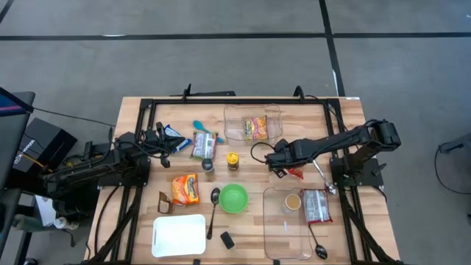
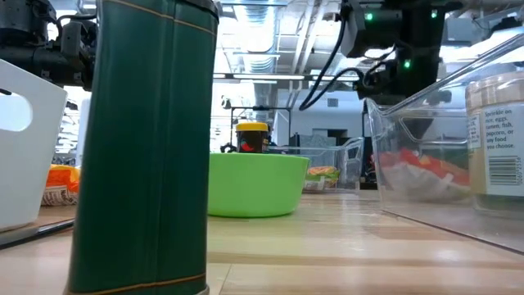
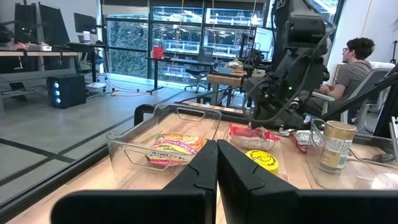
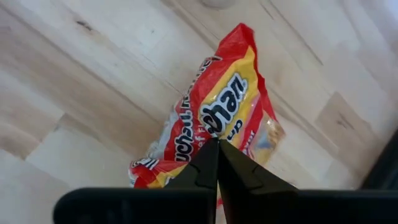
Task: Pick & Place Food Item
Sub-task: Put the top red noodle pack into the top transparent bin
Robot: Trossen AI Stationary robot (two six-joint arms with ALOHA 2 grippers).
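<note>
A red and yellow noodle packet (image 4: 224, 106) is under my right gripper (image 4: 217, 146), which is shut on it near the table's middle right (image 1: 278, 169). In the high view the packet (image 1: 295, 174) shows just beside the fingers. In the left wrist view it (image 3: 252, 134) sits low under the right arm. My left gripper (image 3: 216, 149) is shut on nothing and waits level at the table's left (image 1: 163, 142). My right gripper pinches the packet's edge (image 4: 213, 132) between its two fingers, at the end nearest the wrist. The fingers come steeply from above, slanting. The packet stretches away below them; I cannot tell whether its far end (image 4: 245, 34) touches the table.
A clear bin (image 1: 252, 125) at the far side holds another noodle packet. A second clear bin (image 1: 283, 235) at the near right holds a jar and a packet. A green bowl (image 1: 233, 197), a yellow-lidded jar (image 1: 232, 160), a white tray (image 1: 179, 234) and spoons lie around. A person (image 3: 354, 62) sits beyond the table.
</note>
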